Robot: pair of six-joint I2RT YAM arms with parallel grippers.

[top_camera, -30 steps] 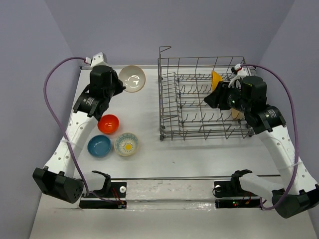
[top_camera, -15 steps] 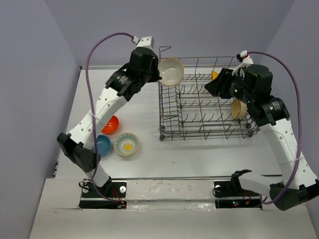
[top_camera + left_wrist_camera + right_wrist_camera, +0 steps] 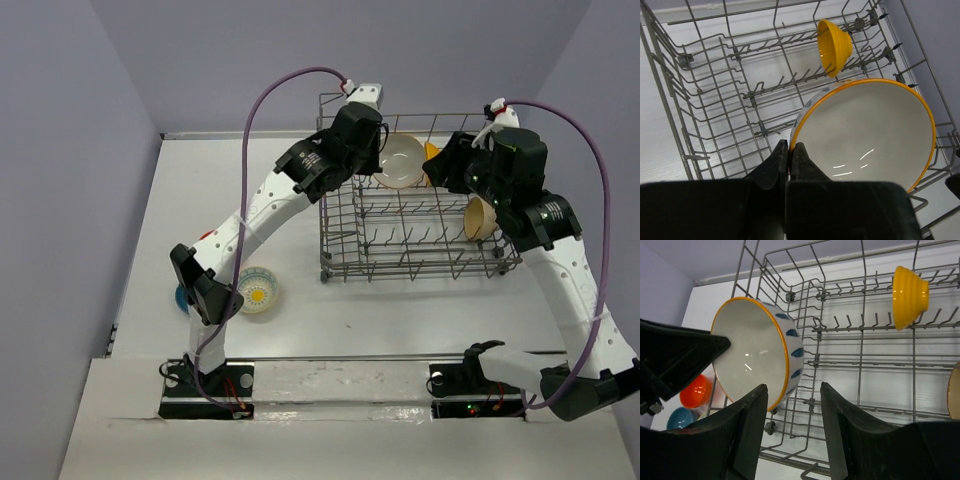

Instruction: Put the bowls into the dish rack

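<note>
Large grey wire dish rack (image 3: 345, 215) on R half of white table (image 3: 300, 330); L gripper (image 3: 788, 145) clamped on rim of white orange-rimmed bowl w/ blue marks (image 3: 865, 135), tilted over rack's rear; R gripper (image 3: 792, 390) fingers apart, gripping nothing; ribbed yellow bowl (image 3: 835, 45) on edge betw. rear tines; tan bowl (image 3: 480, 218) at rack's R end; flower-pattern bowl (image 3: 255, 290), orange bowl (image 3: 695, 390), blue bowl (image 3: 677, 417) on table L of rack.

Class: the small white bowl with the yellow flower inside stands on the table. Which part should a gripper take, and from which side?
The white flower-patterned bowl sits mouth up, so take its thin rim from above, jaws astride it. Choose the right-hand edge in the top view: the left arm's elbow crowds the other.
</note>
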